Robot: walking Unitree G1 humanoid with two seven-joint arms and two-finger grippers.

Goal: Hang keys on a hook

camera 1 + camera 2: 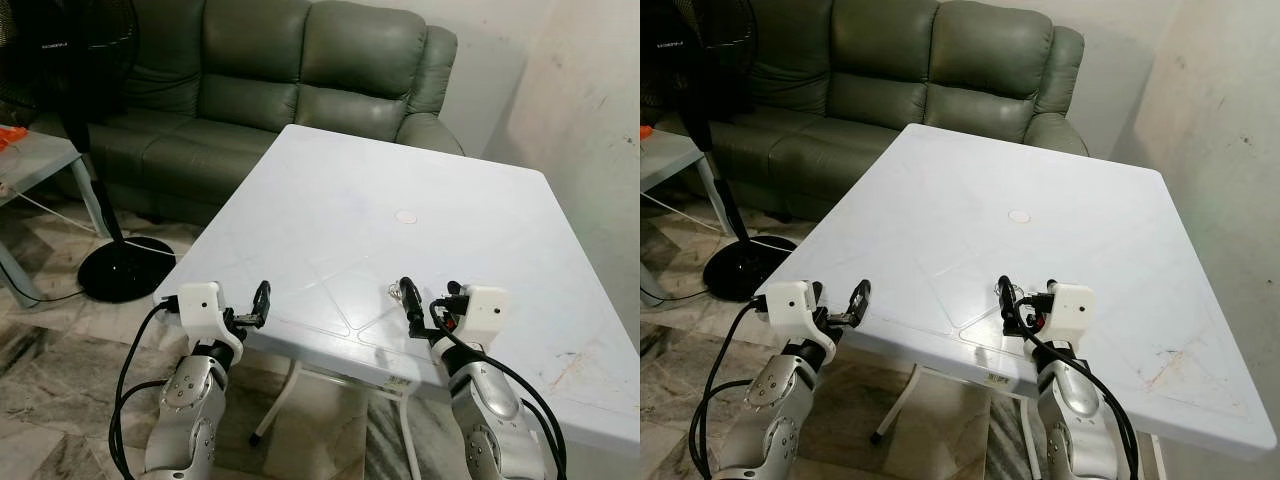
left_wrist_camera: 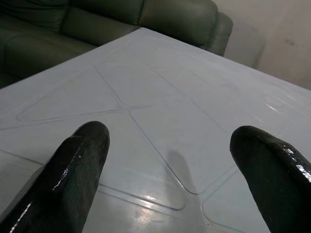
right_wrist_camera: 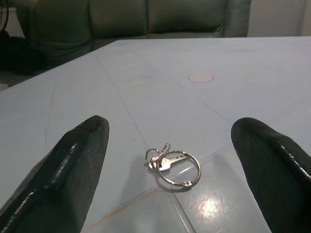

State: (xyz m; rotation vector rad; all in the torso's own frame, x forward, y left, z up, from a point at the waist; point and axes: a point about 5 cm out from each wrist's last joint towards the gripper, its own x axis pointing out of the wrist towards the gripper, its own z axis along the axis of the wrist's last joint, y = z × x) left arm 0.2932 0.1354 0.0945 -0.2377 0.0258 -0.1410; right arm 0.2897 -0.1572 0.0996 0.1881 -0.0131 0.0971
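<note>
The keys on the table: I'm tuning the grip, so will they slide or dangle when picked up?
The keys lie flat on a thin metal ring, so closing fingers may skate them across the smooth white table. Once lifted by the ring, the loose keys will probably swing and hang. They look small and light. The right gripper faces them with jaws open.

Both silver arms reach forward from below, wrists level. The left gripper (image 1: 262, 303) sits at the near edge of the surface (image 1: 400, 180), jaws spread wide and holding nothing. The right gripper (image 1: 412, 302) hovers low over the surface, jaws likewise parted; it is not touching it.
</note>
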